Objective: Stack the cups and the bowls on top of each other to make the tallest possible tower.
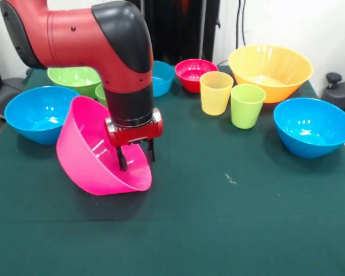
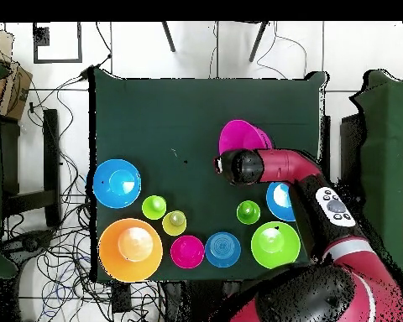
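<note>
Front view shows the pincer point(image 1: 135, 157) clamped on the near rim of the pink bowl point(image 1: 89, 155), 1 finger inside and 1 outside, so the bowl hangs tipped on its side with its mouth facing right. No tower stands yet. To the right lies bare table point(image 1: 230, 218), room enough to right the bowl, I'd say; the yellow-orange cup point(image 1: 216, 92) and lime cup point(image 1: 246, 105) stand close together behind.

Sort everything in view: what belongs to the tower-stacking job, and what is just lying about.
Job:
tilted pink bowl, end effector at it
orange bowl
blue bowl by the orange bowl
blue bowl by the green bowl
green bowl
small blue bowl
red bowl
yellow-orange cup
lime cup
green cup

Lying about:
cables on the floor
brown box, probably cardboard
</note>
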Robot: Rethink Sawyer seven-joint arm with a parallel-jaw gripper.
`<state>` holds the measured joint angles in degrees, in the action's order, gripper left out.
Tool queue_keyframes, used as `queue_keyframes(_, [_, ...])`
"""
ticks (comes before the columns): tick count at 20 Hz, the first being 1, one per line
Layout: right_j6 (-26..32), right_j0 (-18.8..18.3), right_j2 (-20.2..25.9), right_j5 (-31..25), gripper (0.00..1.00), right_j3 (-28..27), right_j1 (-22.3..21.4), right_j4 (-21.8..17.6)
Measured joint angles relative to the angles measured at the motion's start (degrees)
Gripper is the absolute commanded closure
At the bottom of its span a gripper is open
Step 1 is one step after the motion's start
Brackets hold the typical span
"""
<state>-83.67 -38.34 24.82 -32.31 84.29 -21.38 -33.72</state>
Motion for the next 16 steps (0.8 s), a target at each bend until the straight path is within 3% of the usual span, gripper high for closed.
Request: queue_keyframes(16, [0.0,0.5,-0.1,-0.1,0.0,1.2,-7.8,2.2])
